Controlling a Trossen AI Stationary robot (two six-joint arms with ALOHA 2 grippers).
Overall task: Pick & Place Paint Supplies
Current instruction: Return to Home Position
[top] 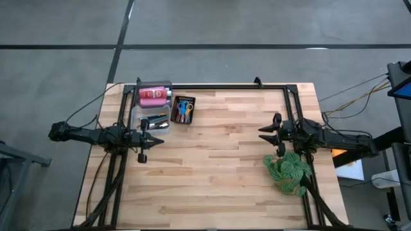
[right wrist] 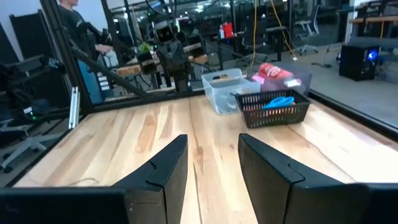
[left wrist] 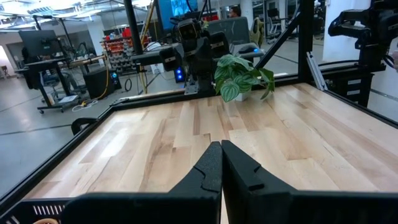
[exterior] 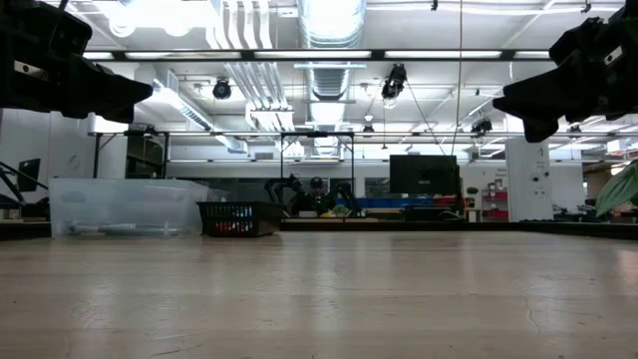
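Note:
The paint supplies sit at the table's far left. Pink paint bottles (top: 152, 96) lie in a greyish tub, and thin brushes (top: 157, 120) in a clear tub (top: 137, 114). Bright-handled scissors (top: 183, 109) lie in a black tray (top: 174, 119) beside it. In the right wrist view the bottles (right wrist: 273, 71), tubs (right wrist: 219, 99) and tray (right wrist: 273, 115) stand ahead. My left gripper (top: 157, 139) hovers level just in front of the clear tub, shut (left wrist: 221, 152), holding nothing. My right gripper (top: 262, 133) hovers level at the table's right, open (right wrist: 212, 149), with nothing between its fingers.
A green leafy plant (top: 289, 170) stands near the right edge, just in front of my right arm, and shows in the left wrist view (left wrist: 239, 74). A black frame rail (top: 225, 86) runs along the far edge. Bare wood (top: 212, 160) lies between the two grippers.

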